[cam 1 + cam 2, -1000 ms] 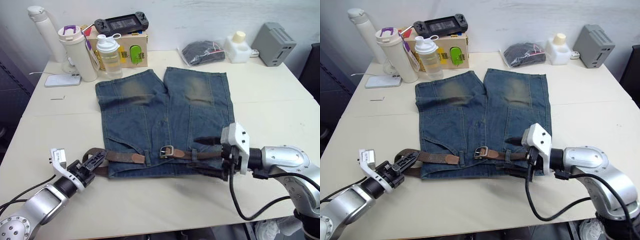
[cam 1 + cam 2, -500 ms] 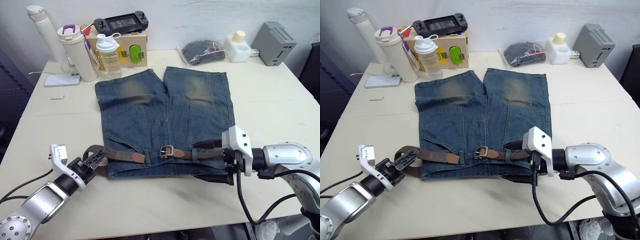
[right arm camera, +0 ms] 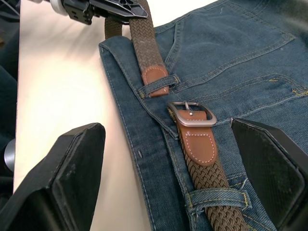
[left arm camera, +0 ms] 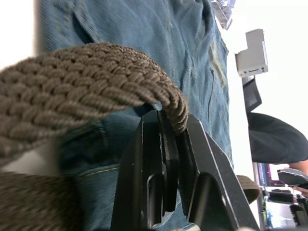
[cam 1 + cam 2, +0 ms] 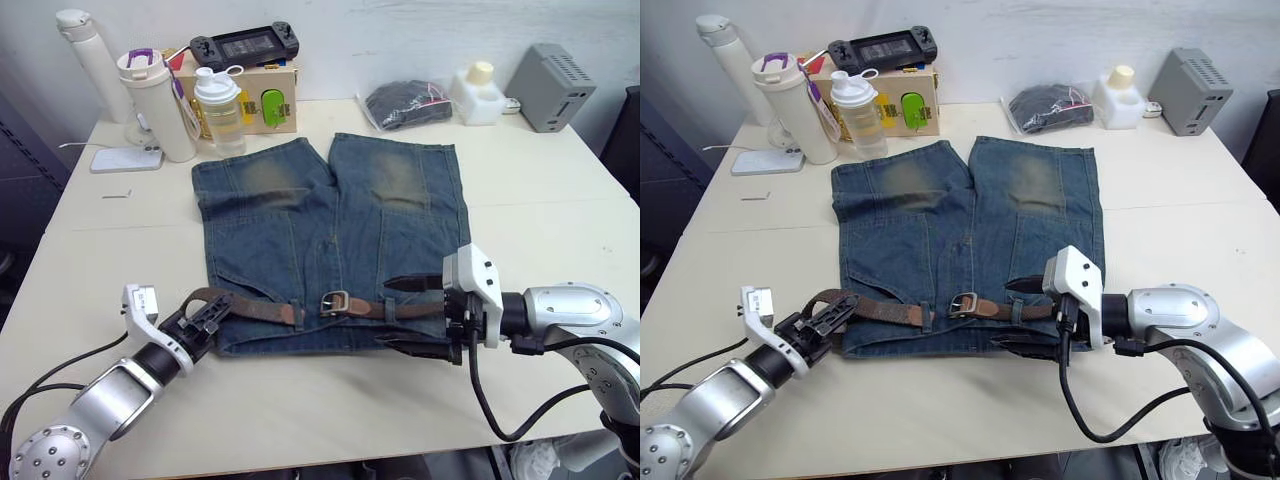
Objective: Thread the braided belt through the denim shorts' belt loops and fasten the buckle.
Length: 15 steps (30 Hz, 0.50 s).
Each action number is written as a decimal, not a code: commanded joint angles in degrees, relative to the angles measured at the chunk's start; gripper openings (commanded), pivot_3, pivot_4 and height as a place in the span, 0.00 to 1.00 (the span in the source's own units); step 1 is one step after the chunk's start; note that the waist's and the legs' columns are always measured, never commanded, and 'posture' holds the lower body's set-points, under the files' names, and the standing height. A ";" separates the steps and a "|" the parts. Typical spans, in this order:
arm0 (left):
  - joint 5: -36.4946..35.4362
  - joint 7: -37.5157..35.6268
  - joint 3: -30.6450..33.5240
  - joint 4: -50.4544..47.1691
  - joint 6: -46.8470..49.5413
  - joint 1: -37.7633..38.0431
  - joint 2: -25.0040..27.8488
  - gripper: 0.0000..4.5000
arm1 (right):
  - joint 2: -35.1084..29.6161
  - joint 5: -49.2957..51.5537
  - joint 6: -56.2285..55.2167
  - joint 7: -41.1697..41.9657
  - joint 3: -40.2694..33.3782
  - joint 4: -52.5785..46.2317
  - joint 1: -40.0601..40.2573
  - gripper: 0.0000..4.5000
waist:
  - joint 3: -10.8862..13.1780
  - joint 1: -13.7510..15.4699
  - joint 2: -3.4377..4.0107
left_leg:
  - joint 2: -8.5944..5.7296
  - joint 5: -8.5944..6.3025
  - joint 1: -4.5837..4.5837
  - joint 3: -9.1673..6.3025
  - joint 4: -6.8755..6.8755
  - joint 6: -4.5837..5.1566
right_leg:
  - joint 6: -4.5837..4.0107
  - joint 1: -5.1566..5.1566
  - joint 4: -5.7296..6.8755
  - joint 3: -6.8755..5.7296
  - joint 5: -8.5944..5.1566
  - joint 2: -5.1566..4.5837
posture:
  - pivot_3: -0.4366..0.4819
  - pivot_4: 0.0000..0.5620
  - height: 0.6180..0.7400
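One pair of denim shorts (image 5: 330,240) with two legs lies on one cream table (image 5: 540,190). One braided belt (image 5: 255,308) bears one silver buckle (image 5: 333,302) and one leather tip (image 3: 155,75). Two belt loops (image 3: 160,85) are countable in the right wrist view. Two grippers are present: left gripper (image 5: 205,317) and right gripper (image 5: 412,316), each with two black fingers. At the table's far edge: three bottles (image 5: 160,105), one handheld console (image 5: 245,45), one box (image 5: 262,100), one bagged black bundle (image 5: 405,103), one white jar (image 5: 476,92), one grey unit (image 5: 553,87).
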 commanded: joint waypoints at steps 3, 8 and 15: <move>3.79 -4.51 -4.96 -1.16 2.48 -2.94 0.80 0.00 | 0.17 1.49 -0.20 -2.03 -0.81 -2.41 0.23 0.99 | 0.00 0.17 0.00 | -0.02 0.01 0.01 0.01 0.00 0.02 | 0.01 0.01 0.00 -0.01 0.00 0.00 | 0.48 0.27 0.59; 11.51 -14.19 -8.92 3.25 6.97 -8.93 3.89 0.00 | -0.15 -0.18 -1.48 -2.98 0.52 -2.22 0.25 0.99 | 0.01 0.91 0.02 | -0.03 0.01 0.00 0.01 0.00 0.01 | 0.02 0.01 -0.01 -0.04 0.01 0.04 | 0.48 0.27 0.59; 24.38 -27.47 -13.31 11.13 11.11 -19.59 6.26 0.00 | -0.20 -6.71 -6.27 -3.56 4.21 -1.56 0.80 0.99 | 0.05 1.27 0.07 | -0.10 0.05 -0.02 0.07 0.00 0.07 | 0.10 0.00 -0.02 -0.02 0.05 0.08 | 0.48 0.27 0.59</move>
